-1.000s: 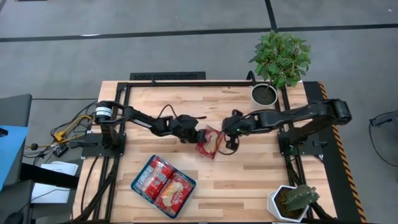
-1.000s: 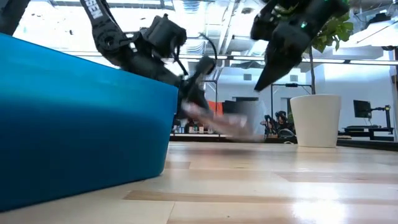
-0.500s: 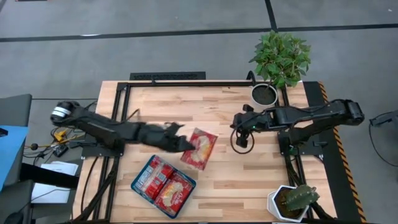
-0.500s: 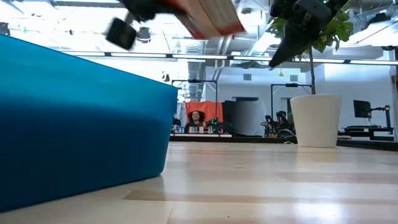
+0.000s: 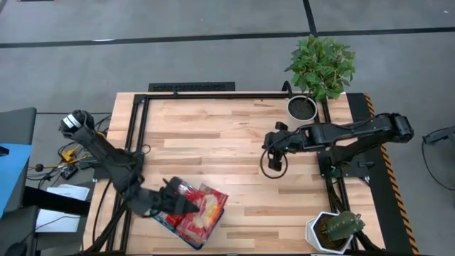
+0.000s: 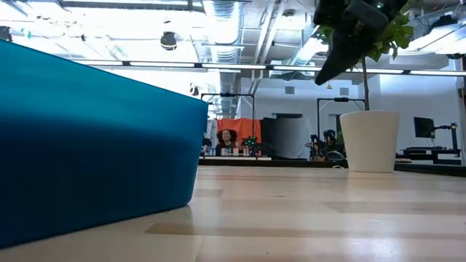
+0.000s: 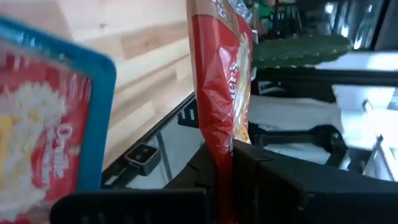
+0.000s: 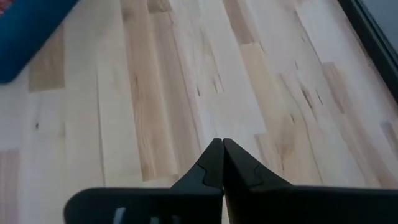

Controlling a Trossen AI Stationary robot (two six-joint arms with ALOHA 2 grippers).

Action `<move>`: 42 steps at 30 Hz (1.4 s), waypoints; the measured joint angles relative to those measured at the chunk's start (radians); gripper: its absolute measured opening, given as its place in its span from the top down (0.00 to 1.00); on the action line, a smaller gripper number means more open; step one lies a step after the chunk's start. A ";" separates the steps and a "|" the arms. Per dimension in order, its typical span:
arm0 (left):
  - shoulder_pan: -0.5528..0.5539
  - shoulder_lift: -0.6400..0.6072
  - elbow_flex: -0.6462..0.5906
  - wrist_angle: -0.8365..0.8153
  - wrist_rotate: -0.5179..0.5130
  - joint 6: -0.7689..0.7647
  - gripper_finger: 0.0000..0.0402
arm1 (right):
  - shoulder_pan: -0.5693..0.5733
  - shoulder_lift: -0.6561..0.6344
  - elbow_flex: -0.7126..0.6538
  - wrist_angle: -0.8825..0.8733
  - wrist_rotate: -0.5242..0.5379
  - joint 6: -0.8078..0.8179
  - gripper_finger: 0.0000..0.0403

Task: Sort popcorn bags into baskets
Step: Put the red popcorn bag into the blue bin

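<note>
My left gripper (image 5: pixel 186 204) is over the teal-blue tray (image 5: pixel 174 229) at the table's near left, shut on a red popcorn bag (image 5: pixel 210 206). The left wrist view shows this bag (image 7: pixel 221 81) edge-on, above the tray's rim (image 7: pixel 102 93). More red packets (image 5: pixel 181 222) lie flat in the tray, partly covered by the held bag. My right gripper (image 5: pixel 274 146) hovers shut and holding nothing above the table's right middle; its closed fingertips (image 8: pixel 222 155) point at bare wood. My left gripper pinches the popcorn bag between its two fingers (image 7: pixel 245 165) at one end (image 7: pixel 222 146). It comes from the table's left. The bag sticks out beyond the fingers toward the right, over the tray. I cannot tell whether it touches the packets below.
A white pot with a leafy plant (image 5: pixel 304 107) stands at the far right corner and shows in the low view (image 6: pixel 371 138). A white pot with a cactus (image 5: pixel 334 229) stands at the near right corner. Bare wood (image 5: pixel 234 135) lies between the arms.
My left gripper has lifted the bag off the table's middle and carried it toward the near left edge, so it now sits over the tray. My right gripper, which was at the bag, has barely moved.
</note>
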 joint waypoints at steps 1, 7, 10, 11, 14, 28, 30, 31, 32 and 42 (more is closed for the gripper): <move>-0.018 0.018 0.000 0.006 -0.023 -0.032 0.99 | 0.000 0.000 0.000 0.004 0.000 0.000 0.96; -0.069 0.140 0.013 0.005 -0.075 -0.154 0.99 | 0.000 0.000 0.000 0.006 0.000 0.010 0.93; -0.074 0.208 0.051 -0.005 -0.054 -0.164 0.99 | 0.000 0.000 0.000 0.006 0.000 0.016 0.92; -0.076 0.229 0.068 -0.013 -0.039 -0.167 0.99 | 0.001 0.000 0.000 0.006 0.000 0.016 0.91; -0.080 0.283 0.104 -0.047 -0.005 -0.170 0.99 | 0.000 0.000 0.000 0.006 0.000 0.016 0.93; -0.100 0.308 0.155 -0.366 0.119 -0.224 0.98 | 0.000 0.000 0.000 0.006 0.000 -0.003 0.92; -0.100 0.308 0.155 -0.384 0.136 -0.203 0.98 | 0.000 0.000 0.000 0.006 0.000 -0.003 0.91; -0.100 0.308 0.155 -0.391 0.135 -0.199 0.98 | 0.000 0.000 0.000 0.006 0.000 -0.003 0.92; -0.100 0.308 0.155 -0.405 0.133 -0.200 0.98 | 0.000 0.000 0.000 0.006 0.000 -0.003 0.92; -0.063 0.308 0.154 -0.409 0.107 -0.122 0.97 | 0.000 0.000 0.000 0.006 0.000 -0.010 0.95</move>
